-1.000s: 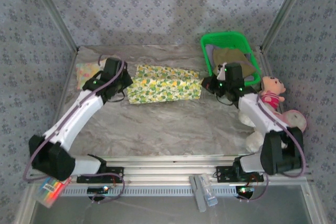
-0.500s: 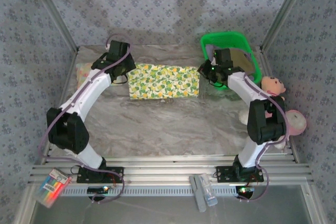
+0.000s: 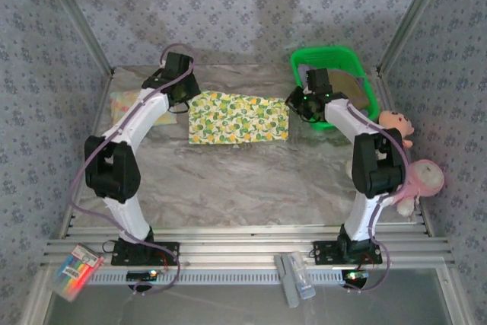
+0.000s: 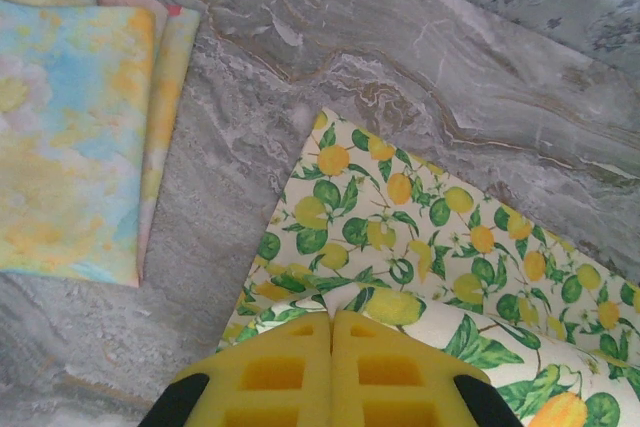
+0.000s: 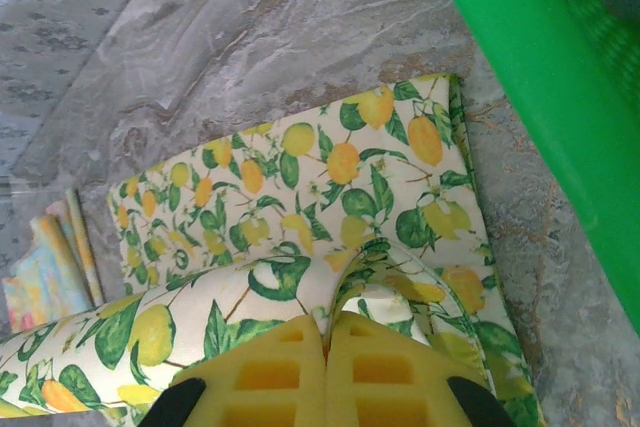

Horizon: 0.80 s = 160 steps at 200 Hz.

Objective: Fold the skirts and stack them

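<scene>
The tabletop (image 3: 243, 180) carries the fruit-print skirt (image 3: 238, 118) near its far edge. We judge the cloth light and limp, best taken at its end hems. There the left tool (image 4: 332, 317) and right tool (image 5: 328, 317) pinch it, closed.

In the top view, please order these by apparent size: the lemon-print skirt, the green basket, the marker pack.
Largest: lemon-print skirt and green basket, about alike; the right arm covers part of the basket, so unranked.
Smallest: marker pack.
</scene>
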Motion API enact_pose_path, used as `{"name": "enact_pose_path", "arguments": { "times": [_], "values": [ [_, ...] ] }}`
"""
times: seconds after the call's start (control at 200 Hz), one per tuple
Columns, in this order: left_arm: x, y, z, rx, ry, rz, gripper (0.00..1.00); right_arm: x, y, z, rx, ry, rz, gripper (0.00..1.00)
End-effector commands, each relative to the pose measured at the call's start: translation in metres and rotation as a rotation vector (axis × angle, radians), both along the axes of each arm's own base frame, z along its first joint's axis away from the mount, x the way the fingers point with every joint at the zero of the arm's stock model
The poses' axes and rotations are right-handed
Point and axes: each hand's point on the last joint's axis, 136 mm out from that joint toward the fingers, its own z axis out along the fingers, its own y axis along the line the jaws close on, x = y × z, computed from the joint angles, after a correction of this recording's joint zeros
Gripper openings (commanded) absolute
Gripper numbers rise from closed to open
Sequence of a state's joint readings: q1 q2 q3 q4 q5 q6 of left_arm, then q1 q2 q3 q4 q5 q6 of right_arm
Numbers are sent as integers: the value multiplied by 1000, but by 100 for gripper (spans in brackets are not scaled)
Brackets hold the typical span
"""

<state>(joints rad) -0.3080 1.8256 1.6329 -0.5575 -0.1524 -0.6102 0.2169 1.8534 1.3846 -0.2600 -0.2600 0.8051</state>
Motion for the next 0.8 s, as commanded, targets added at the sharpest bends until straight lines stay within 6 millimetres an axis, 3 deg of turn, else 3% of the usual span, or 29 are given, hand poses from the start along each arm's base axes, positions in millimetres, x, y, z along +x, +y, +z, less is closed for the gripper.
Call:
{"name": "enact_pose_path", "arguments": {
  "times": [0.0,0.795],
  "values": [
    [7,7,-5,9,28,15,0,8,-9,-11,-45,29,-51,0],
    [27,4,-87,35,193,53,0,28,-3,-60,-85,113,-59,3]
  ]
}}
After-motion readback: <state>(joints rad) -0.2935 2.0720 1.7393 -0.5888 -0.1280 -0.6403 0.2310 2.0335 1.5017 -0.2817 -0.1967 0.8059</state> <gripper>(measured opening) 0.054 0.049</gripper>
